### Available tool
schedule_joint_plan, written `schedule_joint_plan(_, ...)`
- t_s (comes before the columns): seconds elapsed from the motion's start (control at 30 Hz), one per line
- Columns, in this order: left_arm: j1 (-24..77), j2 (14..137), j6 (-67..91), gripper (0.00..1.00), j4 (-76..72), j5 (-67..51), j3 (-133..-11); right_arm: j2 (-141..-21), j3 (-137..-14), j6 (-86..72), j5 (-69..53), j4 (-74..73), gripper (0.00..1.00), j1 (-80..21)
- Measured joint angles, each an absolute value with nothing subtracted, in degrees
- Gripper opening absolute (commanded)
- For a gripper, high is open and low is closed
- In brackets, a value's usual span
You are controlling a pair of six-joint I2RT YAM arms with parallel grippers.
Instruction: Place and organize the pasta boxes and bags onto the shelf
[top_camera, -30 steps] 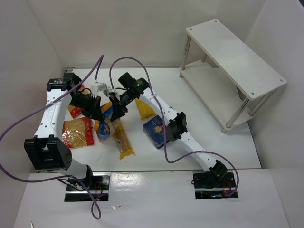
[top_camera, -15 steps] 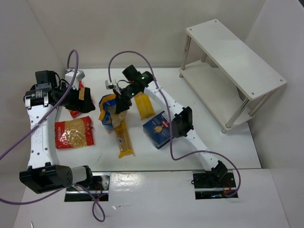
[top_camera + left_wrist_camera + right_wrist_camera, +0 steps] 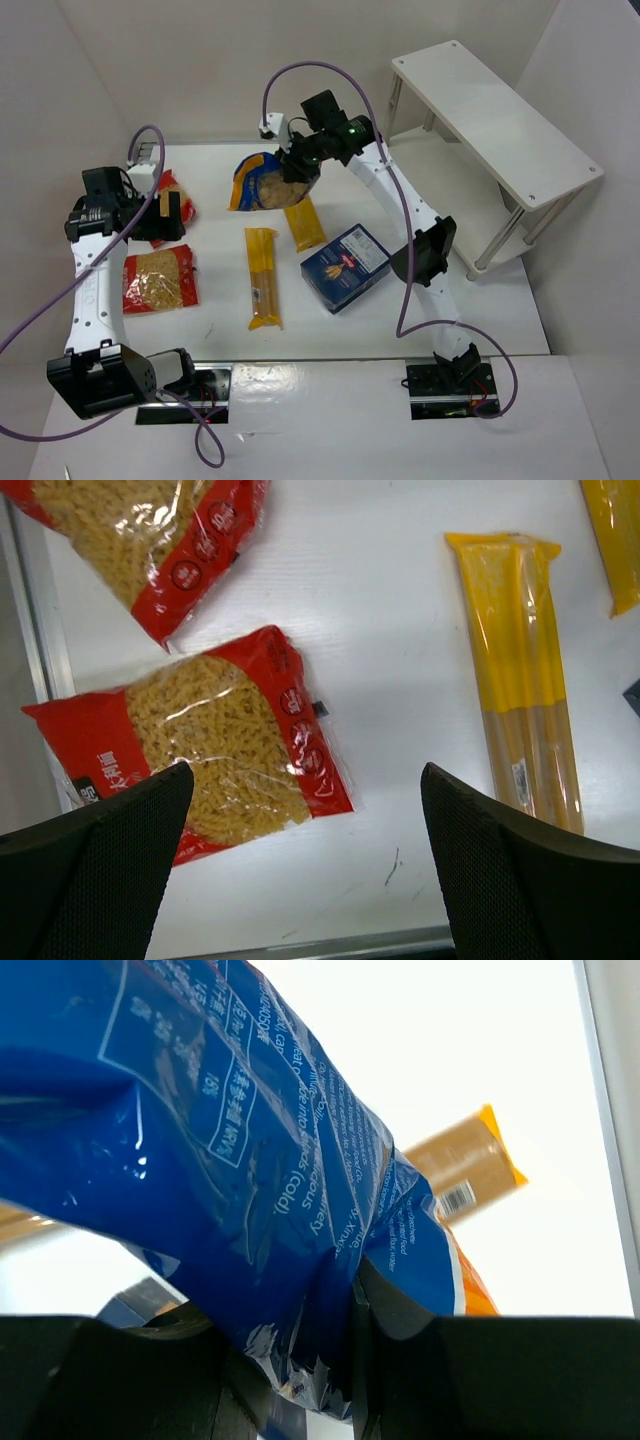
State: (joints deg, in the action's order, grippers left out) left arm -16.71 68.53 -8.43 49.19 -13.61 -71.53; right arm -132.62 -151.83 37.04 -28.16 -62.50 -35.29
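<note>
Lifted since a second ago, the blue bag (image 3: 262,182) now hangs above the far tabletop (image 3: 460,290), left of the shelf (image 3: 490,115), pinched by the right fingers (image 3: 150,1380); the left fingers (image 3: 90,880) stand spread over a red bag (image 3: 220,740).

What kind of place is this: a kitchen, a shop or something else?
Probably a robot test cell, not a kitchen: white panels wall in the table, two cabled arms are bolted at its near edge, and a pasta box lies near a bare white shelf.
</note>
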Motion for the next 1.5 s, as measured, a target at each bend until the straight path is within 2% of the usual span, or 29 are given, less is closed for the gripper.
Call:
schedule_joint_plan(0.33,-17.9,71.7,-7.1,1.0,43.9,-14.2,-69.8,-129.3,-142.3,37.4,-13.0,-61.2,0.0,-36.4)
schedule_joint_plan(0.63,-18.2,72.0,-7.2,0.99,41.8,-15.6,-69.0,-125.0,-140.2,40.4,-0.6,-59.5,0.0,-36.3)
schedule_joint_plan(0.83,-18.2,72.1,-7.3,0.94,41.9,-17.0,-68.1,-121.8,-142.2,42.0,1.7,-59.0,0.0,-35.8)
schedule_joint_plan(1.07,-18.2,72.1,-7.6,0.79,41.8,-18.4,-68.0,-121.6,-146.0,44.6,2.6,-59.4,0.0,-34.3)
schedule_joint_plan(1.17,-18.2,72.1,-8.1,0.79,41.9,-19.3,-67.4,-121.6,-147.2,46.6,2.8,-59.6,0.0,-33.4)
schedule_joint_plan(1.33,-18.2,72.1,-9.1,1.0,42.1,-20.0,-66.7,-121.5,-145.7,50.9,3.0,-59.5,0.0,-31.8)
schedule_joint_plan(1.5,-18.2,72.1,-8.9,1.0,42.2,-19.6,-65.7,-120.5,-136.0,55.6,5.3,-57.9,0.0,-31.0)
